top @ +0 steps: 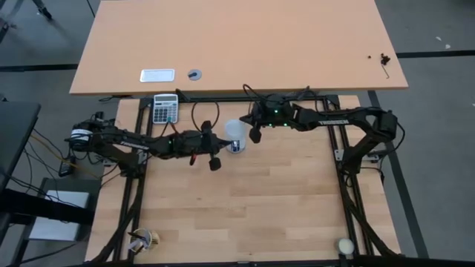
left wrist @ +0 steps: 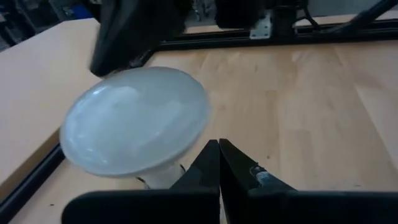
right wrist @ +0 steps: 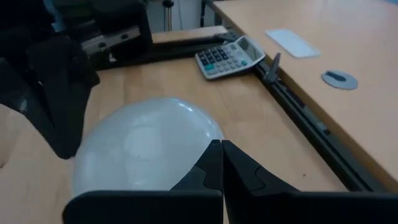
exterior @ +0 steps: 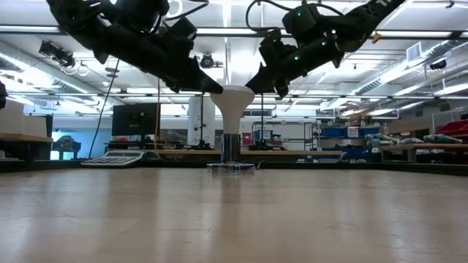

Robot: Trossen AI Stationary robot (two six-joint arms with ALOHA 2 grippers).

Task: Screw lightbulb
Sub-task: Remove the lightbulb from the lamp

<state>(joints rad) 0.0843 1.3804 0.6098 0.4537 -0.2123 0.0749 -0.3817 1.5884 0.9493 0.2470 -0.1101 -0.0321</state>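
The white lightbulb (exterior: 232, 102) stands upright, dome up, its narrow base in the silver socket (exterior: 231, 167) on the far middle of the wooden table; it also shows in the high view (top: 236, 133). My left gripper (exterior: 216, 89) is shut, its tip at the dome's left rim. My right gripper (exterior: 253, 88) is shut, its tip at the dome's right rim. The dome shows in the left wrist view (left wrist: 137, 121) beside the shut fingers (left wrist: 219, 152), and in the right wrist view (right wrist: 146, 146) beside the shut fingers (right wrist: 221, 152). My left gripper has its shut tip at the rim of the bulb's dome (exterior: 221, 92), slanting down from the left; I cannot tell whether it touches. My right gripper has its shut tip at the dome's opposite rim (exterior: 247, 92), slanting down from the right; I cannot tell whether it touches.
A calculator (top: 165, 108) lies at the table's far left, beside a looped black cord (top: 205, 111). A cream ball (top: 345, 245) lies at the near right corner, and a small object (top: 145, 239) at the near left. A second table (top: 237, 44) stands beyond.
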